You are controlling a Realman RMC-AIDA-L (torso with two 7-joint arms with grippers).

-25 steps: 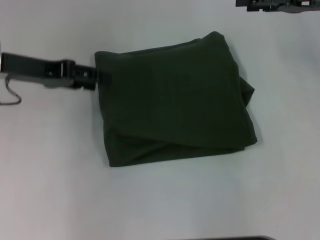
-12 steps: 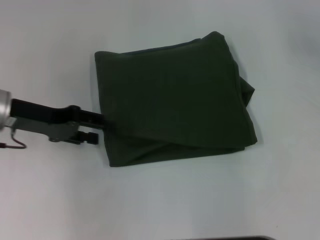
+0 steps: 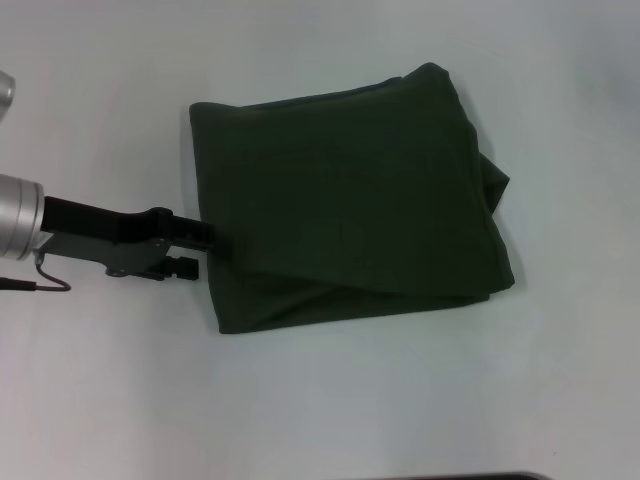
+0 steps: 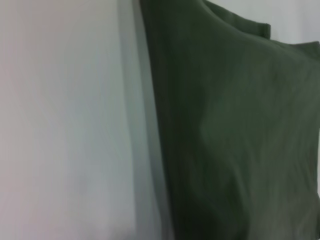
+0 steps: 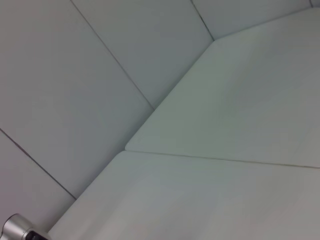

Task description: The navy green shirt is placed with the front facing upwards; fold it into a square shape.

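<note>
Now folded navy green shirt (image 3: pixel 350 200) on table (image 3: pixel 110 380), left pincer (image 3: pixel 205 240) at its edge.

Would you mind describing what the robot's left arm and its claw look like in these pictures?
In the head view, the left arm has a round, silver metal segment near the wrist. A flat black link leads on to the left claw, also black, with a grey part underneath. A thin dark cable loops below the wrist. No markings are visible.
</note>
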